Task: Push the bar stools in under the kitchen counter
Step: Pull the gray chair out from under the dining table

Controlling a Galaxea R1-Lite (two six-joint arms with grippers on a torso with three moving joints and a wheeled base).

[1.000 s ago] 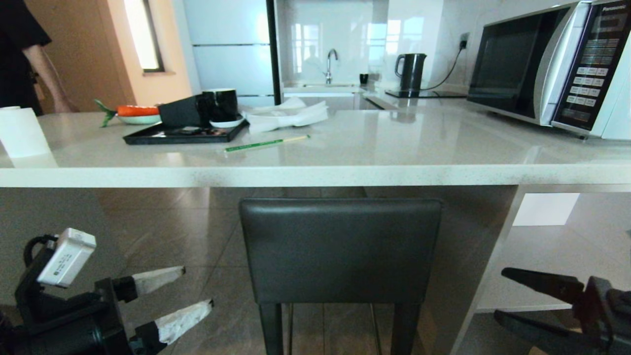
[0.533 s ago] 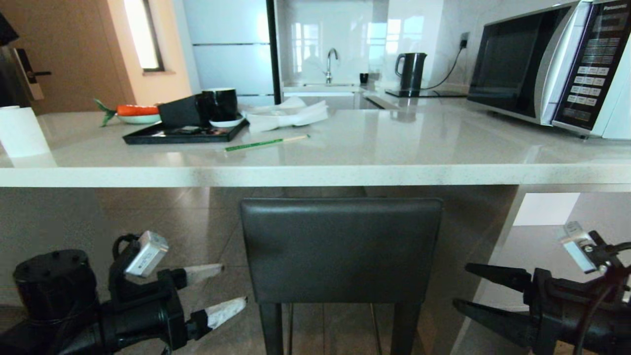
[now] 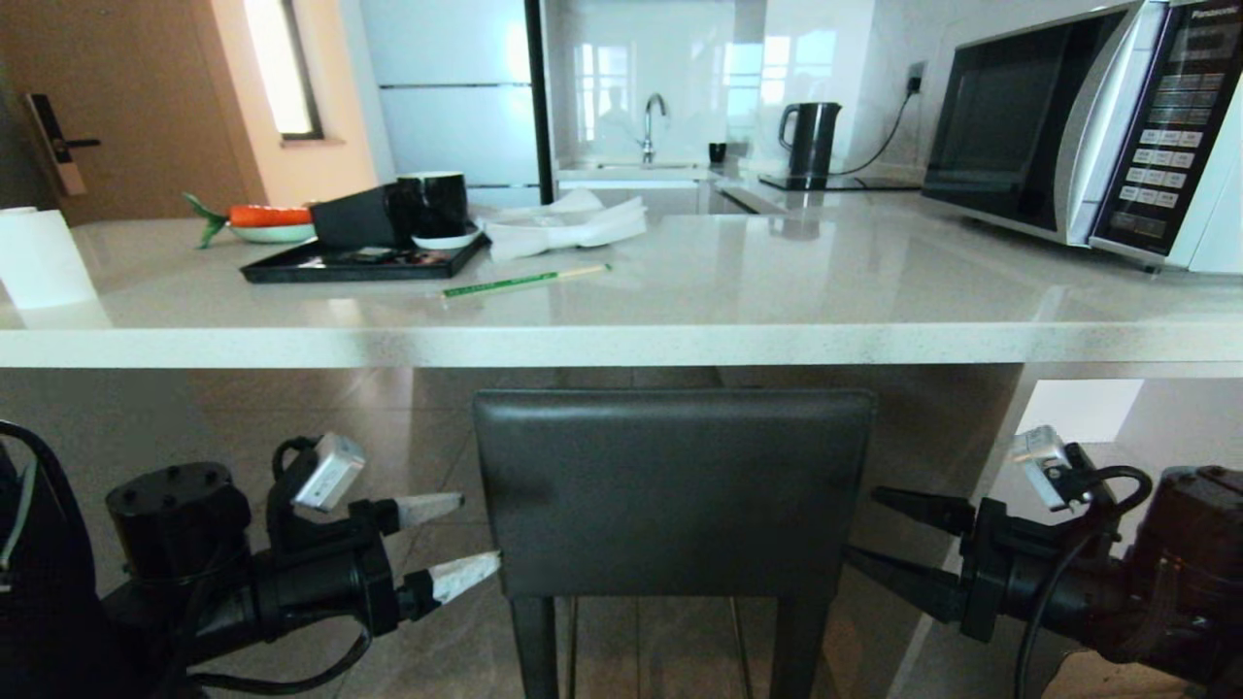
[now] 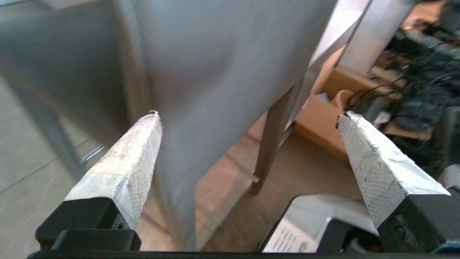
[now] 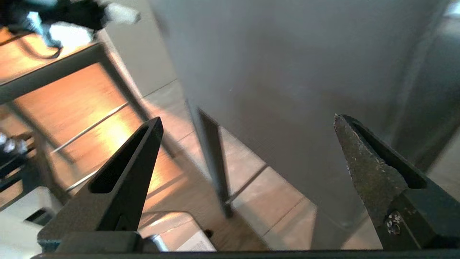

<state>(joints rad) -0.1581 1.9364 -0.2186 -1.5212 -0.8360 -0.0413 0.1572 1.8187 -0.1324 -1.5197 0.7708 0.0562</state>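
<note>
One bar stool stands before me, its dark-grey backrest (image 3: 670,490) just below the edge of the white kitchen counter (image 3: 621,345), its slim legs (image 3: 534,646) underneath. My left gripper (image 3: 476,532) is open at the backrest's left edge, its white-wrapped fingers pointing inward. On the other side my right gripper (image 3: 860,524) is open at the backrest's right edge. Whether either touches the stool I cannot tell. From the left wrist, the left gripper (image 4: 249,114) frames the grey backrest (image 4: 222,54) and a leg (image 4: 269,144). The right gripper (image 5: 247,118) faces the backrest (image 5: 287,72) too.
On the counter are a microwave (image 3: 1088,126), a black tray (image 3: 364,262) with cups, a green chopstick sleeve (image 3: 524,282) and a paper roll (image 3: 39,257). White shelves (image 3: 1088,485) stand right of the stool. A cardboard box (image 4: 323,122) and cables lie on the floor.
Both arms have come up and swung inward, from the lower corners to either side of the backrest. The person at the far left has gone from view. The stool has not moved.
</note>
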